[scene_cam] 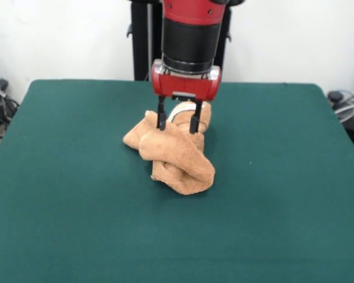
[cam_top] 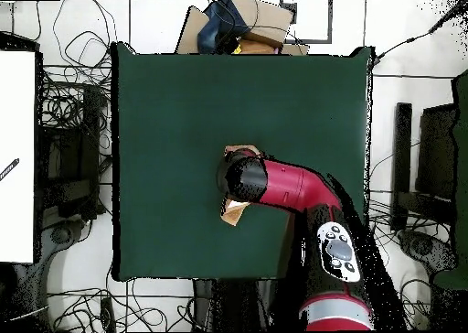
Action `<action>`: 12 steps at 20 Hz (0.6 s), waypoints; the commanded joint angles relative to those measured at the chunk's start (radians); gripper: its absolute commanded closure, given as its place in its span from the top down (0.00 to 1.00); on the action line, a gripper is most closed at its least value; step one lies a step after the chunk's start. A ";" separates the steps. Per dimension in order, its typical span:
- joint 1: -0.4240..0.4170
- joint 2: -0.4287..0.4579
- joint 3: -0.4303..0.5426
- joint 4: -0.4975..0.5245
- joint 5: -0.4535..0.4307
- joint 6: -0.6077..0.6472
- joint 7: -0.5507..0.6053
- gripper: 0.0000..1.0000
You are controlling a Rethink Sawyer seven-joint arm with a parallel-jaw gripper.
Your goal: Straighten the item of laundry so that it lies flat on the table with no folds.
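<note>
Towel bunched — end effector vertical, fingers spread

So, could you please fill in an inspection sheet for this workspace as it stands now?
Surface: green table, bare apart from the towel.
Job's things: tan towel bunched and folded over itself near the table's middle, not flat; a pale patch shows at its top.
Clutter: nothing seen on the table.
Grippers: claw open, fingers above the towel; arm hides most of the towel from overhead.
Cables: many loose cables on the floor around the table.
Surroundings: cardboard box beyond the far edge, white panel at one side, dark equipment at the other.
</note>
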 commanded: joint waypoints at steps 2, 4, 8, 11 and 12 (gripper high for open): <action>-0.013 -0.034 0.131 0.115 -0.055 -0.064 0.059 1.00; -0.016 -0.020 0.129 0.109 -0.064 -0.076 0.055 1.00; -0.018 0.010 0.132 0.094 -0.081 -0.105 0.046 1.00; -0.015 0.026 0.131 0.097 -0.096 -0.134 0.049 1.00; -0.013 0.029 0.130 0.099 -0.100 -0.143 0.054 1.00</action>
